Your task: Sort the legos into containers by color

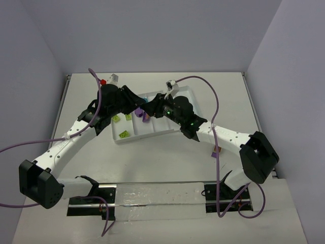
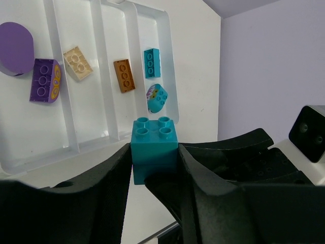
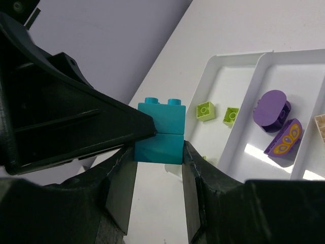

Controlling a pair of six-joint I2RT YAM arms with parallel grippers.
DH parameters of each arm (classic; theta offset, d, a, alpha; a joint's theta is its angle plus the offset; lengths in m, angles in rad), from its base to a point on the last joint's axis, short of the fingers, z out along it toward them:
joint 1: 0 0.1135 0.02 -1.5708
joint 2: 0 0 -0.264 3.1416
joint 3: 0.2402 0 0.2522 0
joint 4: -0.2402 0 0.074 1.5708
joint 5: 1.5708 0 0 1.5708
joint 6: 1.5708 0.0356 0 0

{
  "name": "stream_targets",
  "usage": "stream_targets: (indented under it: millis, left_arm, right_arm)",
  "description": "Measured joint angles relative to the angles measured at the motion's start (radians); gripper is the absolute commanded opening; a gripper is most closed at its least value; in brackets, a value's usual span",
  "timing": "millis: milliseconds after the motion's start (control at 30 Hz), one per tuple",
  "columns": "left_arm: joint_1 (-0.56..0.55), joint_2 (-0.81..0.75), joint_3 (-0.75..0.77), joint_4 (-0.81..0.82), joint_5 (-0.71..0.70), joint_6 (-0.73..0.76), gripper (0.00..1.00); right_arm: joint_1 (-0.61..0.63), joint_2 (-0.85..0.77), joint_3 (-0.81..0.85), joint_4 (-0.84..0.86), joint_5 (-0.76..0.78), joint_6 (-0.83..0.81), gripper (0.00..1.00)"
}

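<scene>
Since the stacked teal bricks (image 3: 160,133) look light, rigid and slick, flat side faces give the surest hold; the left gripper (image 2: 155,152) clamps the upper one, the right gripper (image 3: 158,158) the lower, aloft over the tray (image 3: 238,54).

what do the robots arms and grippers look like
left arm and right arm: white links, bulky black joints, purple cables looping off each. small green lights on the right one. matte black wedge-shaped fingers.
</scene>
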Motion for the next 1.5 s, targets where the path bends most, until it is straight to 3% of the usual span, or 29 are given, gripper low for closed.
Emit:
stream_targets:
  millis: [333,533,867,1033,1100,1500]
  left_arm:
    - [-0.002,0.001,0.013,-0.037,0.003,0.007,0.61]
    - [-0.002,0.022,0.023,-0.031,0.017,0.004,0.57]
    - [-0.001,0.059,0.037,-0.012,0.061,-0.006,0.42]
    - [-0.001,0.062,0.037,-0.01,0.065,-0.008,0.07]
    - [-0.001,0.062,0.037,-0.011,0.064,-0.008,0.0]
    - [0.08,0.058,0.033,-0.006,0.13,-0.029,0.0]
  right_arm:
    - [0.0,-0.027,-0.022,0.007,0.001,-0.029,0.0]
    - [0.0,-0.03,-0.022,0.007,-0.003,-0.036,0.0]
    - [0.0,-0.03,-0.022,-0.003,-0.022,-0.052,0.0]
    - [0.001,-0.029,-0.021,-0.007,-0.023,-0.06,0.0]
    - [0.001,-0.029,-0.021,-0.008,-0.024,-0.065,0.0]
    - [0.006,-0.12,-0.103,-0.038,-0.088,-0.276,0.0]
